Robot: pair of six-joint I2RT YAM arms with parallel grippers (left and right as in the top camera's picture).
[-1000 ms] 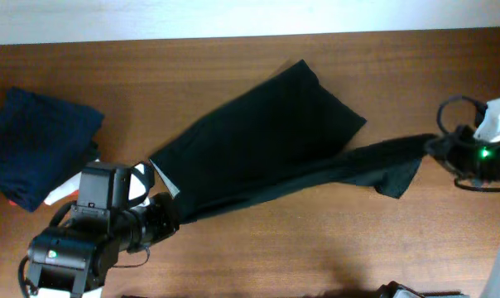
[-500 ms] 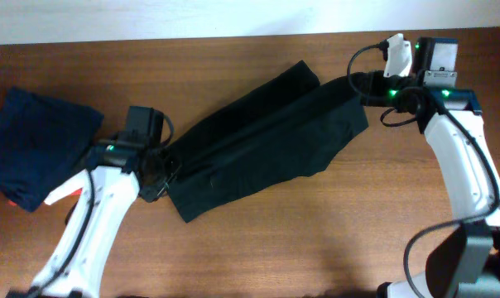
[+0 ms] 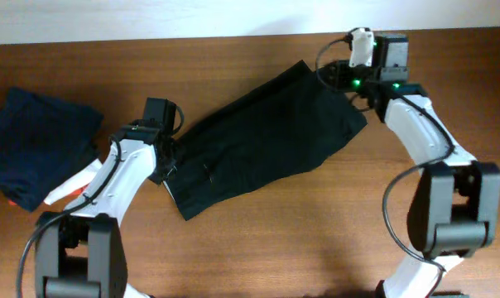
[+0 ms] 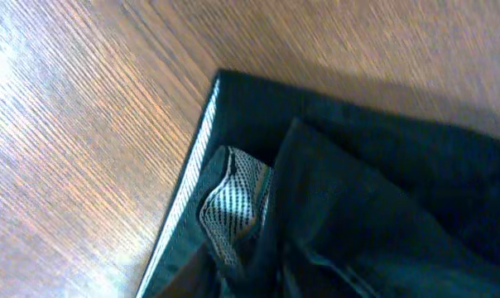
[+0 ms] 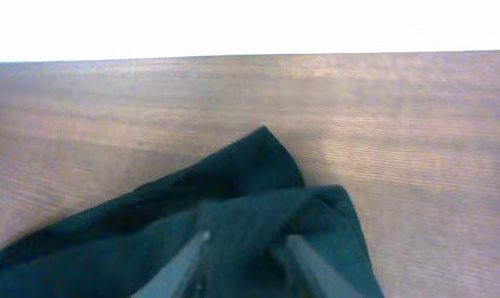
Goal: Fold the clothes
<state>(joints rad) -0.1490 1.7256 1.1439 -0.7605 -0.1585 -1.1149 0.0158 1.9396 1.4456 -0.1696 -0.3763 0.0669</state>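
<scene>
At right claw, black garment corner not pinched; left claw at opposite end, grip untellable.

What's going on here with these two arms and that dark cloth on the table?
Two robot arms are folding clothes. A black garment lies slantwise on the wooden table, layered over itself. The left pincer is at its lower left end. The right pincer is at the far right corner, its fingers on either side of a bunched bit of cloth. Whether the left one is gripping is unclear. A navy piece sits folded at the table's left edge.
</scene>
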